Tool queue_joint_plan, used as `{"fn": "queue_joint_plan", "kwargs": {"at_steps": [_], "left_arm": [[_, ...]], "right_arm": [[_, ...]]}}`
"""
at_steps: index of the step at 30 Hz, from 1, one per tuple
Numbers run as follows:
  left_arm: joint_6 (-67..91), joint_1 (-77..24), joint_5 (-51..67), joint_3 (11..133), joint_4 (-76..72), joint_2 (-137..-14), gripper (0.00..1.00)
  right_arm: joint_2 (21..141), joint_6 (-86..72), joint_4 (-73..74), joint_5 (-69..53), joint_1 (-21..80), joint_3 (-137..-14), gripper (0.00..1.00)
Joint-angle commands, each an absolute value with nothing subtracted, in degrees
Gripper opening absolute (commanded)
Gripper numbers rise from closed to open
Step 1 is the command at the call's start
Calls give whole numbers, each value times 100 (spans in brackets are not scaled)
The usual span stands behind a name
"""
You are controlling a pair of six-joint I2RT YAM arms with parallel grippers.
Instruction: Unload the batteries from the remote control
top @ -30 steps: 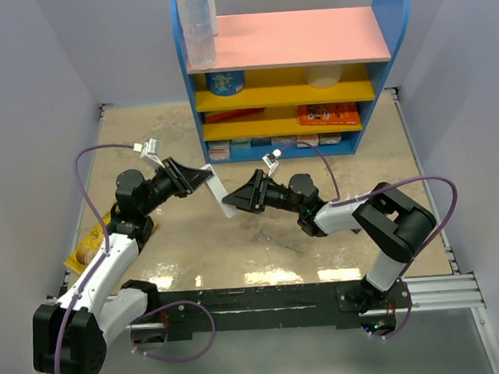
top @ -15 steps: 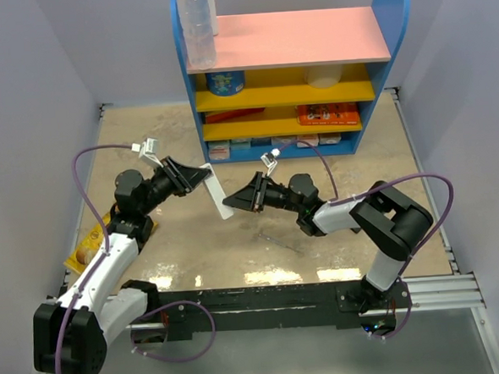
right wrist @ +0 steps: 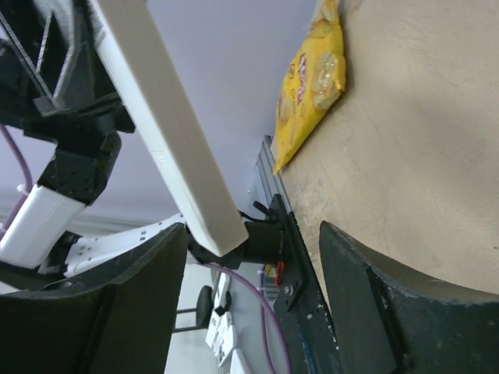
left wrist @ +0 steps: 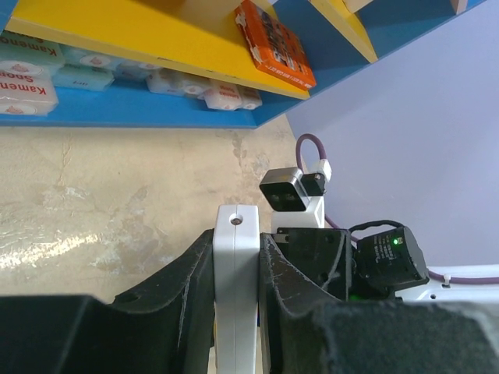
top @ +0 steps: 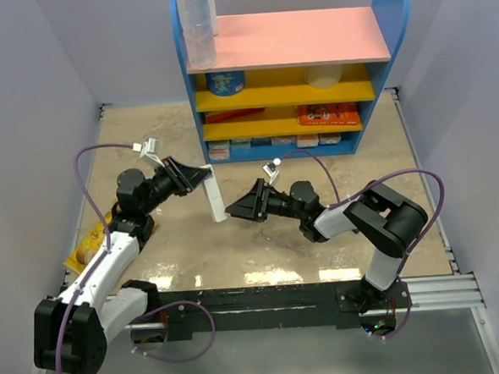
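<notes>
Remote control (top: 214, 196): white, slim, tilted, held off the tabletop (top: 185, 246). Left tool (left wrist: 235, 248): closed on the remote near its upper end, one finger pressed against each flank. Right tool (right wrist: 253, 230): jaws parted, gripping nothing; the remote's lower end lies between its fingertips, contact not discernible

"Kamen" printed on shelf boxes (left wrist: 28, 87); rest unreadable.

The slim white remote (top: 214, 196) hangs tilted above the bench (top: 236, 251), its upper part clamped between the left fingers (left wrist: 187, 288) and its lower end not held by the right fingers (right wrist: 140, 312).
</notes>
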State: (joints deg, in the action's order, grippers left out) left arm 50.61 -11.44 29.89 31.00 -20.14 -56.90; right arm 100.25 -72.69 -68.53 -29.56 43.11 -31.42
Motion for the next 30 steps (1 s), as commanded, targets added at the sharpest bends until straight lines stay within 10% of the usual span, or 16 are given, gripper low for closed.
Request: {"fn": "queue_joint_plan", "kwargs": {"at_steps": [1, 22, 30], "left_arm": [[4957, -1151, 2900, 2998, -2443, -5476, 0], [5563, -1151, 2944, 2417, -3568, -5326, 0], [5599, -1151, 2813, 2373, -3630, -5203, 0]], "right_arm": [[10046, -7523, -7646, -2953, 4342, -3155, 73], [10344, -7998, -7347, -2567, 4649, -3823, 79], [10442, -8078, -7524, -2496, 4798, -3841, 51]]}}
